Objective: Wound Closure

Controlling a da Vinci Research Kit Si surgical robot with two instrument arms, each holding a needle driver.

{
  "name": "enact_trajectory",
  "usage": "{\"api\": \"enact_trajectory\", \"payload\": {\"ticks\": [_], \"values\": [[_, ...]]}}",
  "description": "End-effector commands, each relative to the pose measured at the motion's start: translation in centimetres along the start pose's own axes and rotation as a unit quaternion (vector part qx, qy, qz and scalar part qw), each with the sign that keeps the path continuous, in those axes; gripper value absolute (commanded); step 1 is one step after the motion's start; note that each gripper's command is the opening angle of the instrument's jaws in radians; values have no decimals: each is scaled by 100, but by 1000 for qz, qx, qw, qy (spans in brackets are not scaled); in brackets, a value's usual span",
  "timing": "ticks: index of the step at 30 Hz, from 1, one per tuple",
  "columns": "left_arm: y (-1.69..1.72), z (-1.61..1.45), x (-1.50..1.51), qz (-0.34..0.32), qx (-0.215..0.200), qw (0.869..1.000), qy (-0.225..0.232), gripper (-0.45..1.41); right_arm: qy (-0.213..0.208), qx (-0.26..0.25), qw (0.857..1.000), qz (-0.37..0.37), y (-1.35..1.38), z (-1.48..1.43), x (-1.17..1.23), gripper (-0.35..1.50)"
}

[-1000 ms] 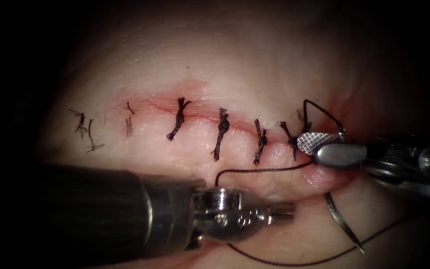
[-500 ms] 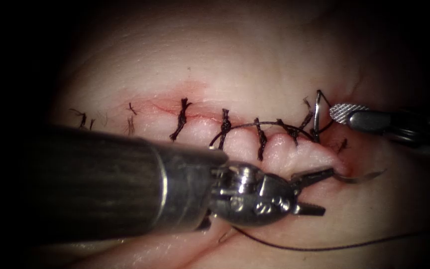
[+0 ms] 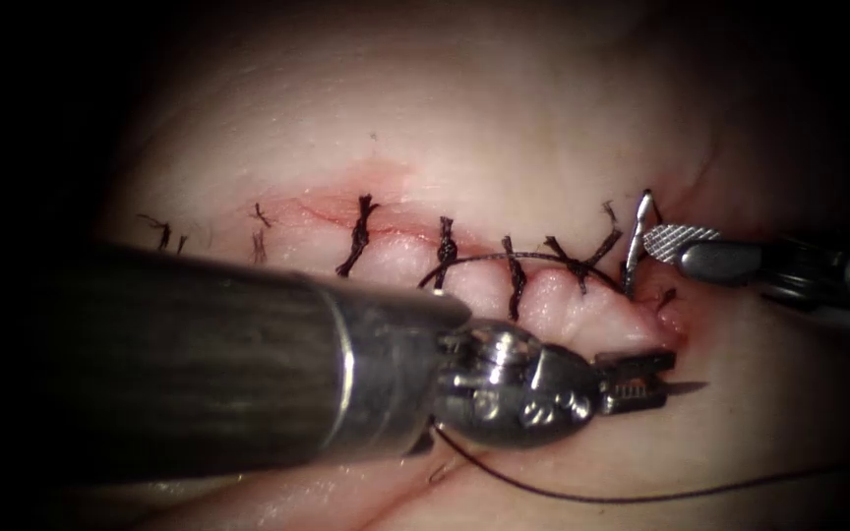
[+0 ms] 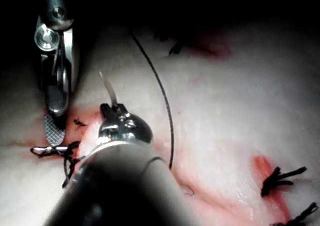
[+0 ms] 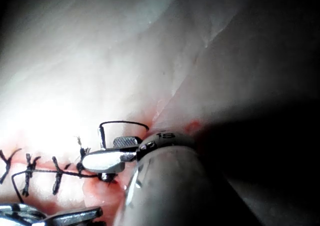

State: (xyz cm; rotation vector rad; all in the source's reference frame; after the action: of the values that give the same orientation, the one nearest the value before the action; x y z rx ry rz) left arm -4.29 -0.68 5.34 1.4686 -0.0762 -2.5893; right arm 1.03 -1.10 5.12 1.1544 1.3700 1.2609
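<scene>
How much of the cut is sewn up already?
Mostly: several knotted stitches cross the cut. In hand: the left tool grips the needle near its tip, below the cut's right end; the right tool is open, holding nothing. Left: loose thread not yet tied.

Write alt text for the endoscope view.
The left tool grips the needle near its tip below the cut's right end; the needle's other end rises from the tissue beside the open right tool. Thread arcs over knotted stitches.
</scene>
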Motion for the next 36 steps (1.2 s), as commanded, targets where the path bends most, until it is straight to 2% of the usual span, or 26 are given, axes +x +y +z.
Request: {"api": "enact_trajectory", "payload": {"ticks": [1,4,6,8,9,10,12,13,14,16,17,18,20,21,22,23,25,26,27,28,30,31,34,36], "values": [[-2,8,0,-2,-5,1000,14,-45,0,0,1000,1,6,7,-1,115],[-3,5,2,-48,-13,998,49,-45,-2,1,1000,3,5,4,-4,111],[-2,-8,8,-122,-17,988,90,-45,-5,3,1000,5,1,-5,-5,110],[-2,-17,15,-158,-20,981,114,-45,-3,-7,1000,7,0,-10,-3,108],[-1,-25,22,-193,-33,971,140,-45,-15,-22,999,-28,-1,-16,-1,88],[0,-30,27,-214,-43,964,154,-45,-24,-28,998,-58,-2,-19,-2,78],[2,-36,37,-242,-53,953,172,-45,-40,-37,991,-118,-3,-21,-3,78],[4,-39,43,-259,-62,947,181,-45,-51,-43,986,-152,-3,-22,-4,78],[8,-43,52,-280,-78,937,193,-45,-87,-60,966,-238,-4,-23,-6,76],[12,-47,63,-303,-94,926,202,-45,-101,-62,947,-298,-5,-22,-7,78],[15,-51,71,-323,-110,915,213,-45,-126,-65,922,-360,-6,-22,-7,81],[17,-53,76,-339,-121,907,219,-45,-139,-67,913,-377,-7,-22,-7,84],[24,-62,88,-374,-146,885,235,-45,-137,-63,903,-401,-10,-21,-11,94],[25,-65,91,-381,-151,881,238,-45,-137,-62,901,-407,-12,-21,-13,94],[27,-73,98,-403,-160,866,251,-45,-140,-51,898,-414,-16,-21,-17,94],[27,-77,101,-410,-161,859,260,-45,-141,-47,897,-417,-18,-20,-20,93],[26,-95,116,-423,-169,836,305,-45,-142,-41,897,-417,-26,-19,-29,93],[22,-109,128,-401,-165,841,323,-45,-142,-37,895,-422,-33,-18,-35,91],[19,-115,133,-380,-153,852,326,-45,-142,-37,893,-426,-36,-17,-37,91],[9,-129,145,-336,-118,879,318,-45,-141,-36,889,-435,-44,-15,-40,91],[-1,-142,152,-299,-88,899,307,-45,-139,-37,880,-454,-55,-12,-44,84],[-8,-150,155,-271,-65,914,296,-45,-138,-39,876,-461,-60,-11,-46,84],[-22,-173,164,-229,-35,931,282,-45,-134,-46,861,-489,-77,-5,-54,71],[-28,-187,170,-212,-25,936,279,-45,-128,-62,843,-518,-88,0,-58,64]]}}
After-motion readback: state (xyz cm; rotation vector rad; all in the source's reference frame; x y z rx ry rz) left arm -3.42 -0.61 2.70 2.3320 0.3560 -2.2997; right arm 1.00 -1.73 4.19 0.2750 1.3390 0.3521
